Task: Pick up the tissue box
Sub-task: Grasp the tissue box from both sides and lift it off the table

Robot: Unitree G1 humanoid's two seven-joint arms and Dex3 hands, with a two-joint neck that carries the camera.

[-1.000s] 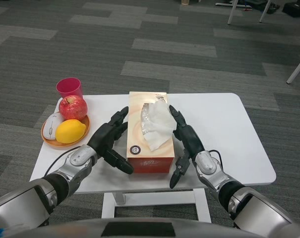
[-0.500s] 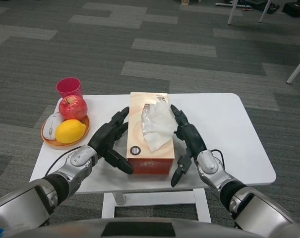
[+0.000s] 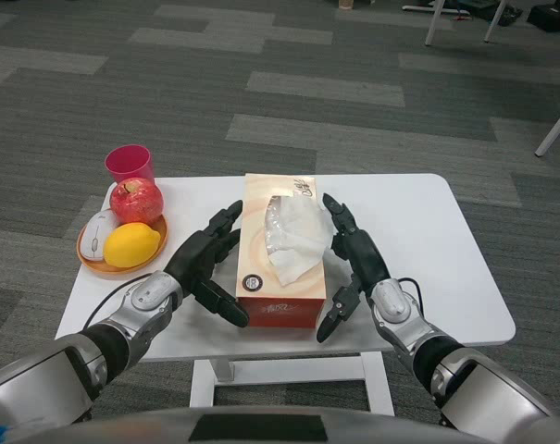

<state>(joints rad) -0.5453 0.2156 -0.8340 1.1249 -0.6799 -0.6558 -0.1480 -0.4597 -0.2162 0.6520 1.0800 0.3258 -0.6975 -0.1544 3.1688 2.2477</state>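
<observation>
Orange tissue box (image 3: 280,264) sits mid-table (image 3: 418,231), flanked by the left hand (image 3: 204,259) and right hand (image 3: 352,254), fingers spread flat along its sides, holding nothing yet, apparently set to squeeze it together and lift.

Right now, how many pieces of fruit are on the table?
2, both on the orange plate at the table's left edge: a red apple at the back, a yellow lemon in front. None looks hidden.

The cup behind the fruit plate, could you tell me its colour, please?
The cup is pink, head view.
</observation>
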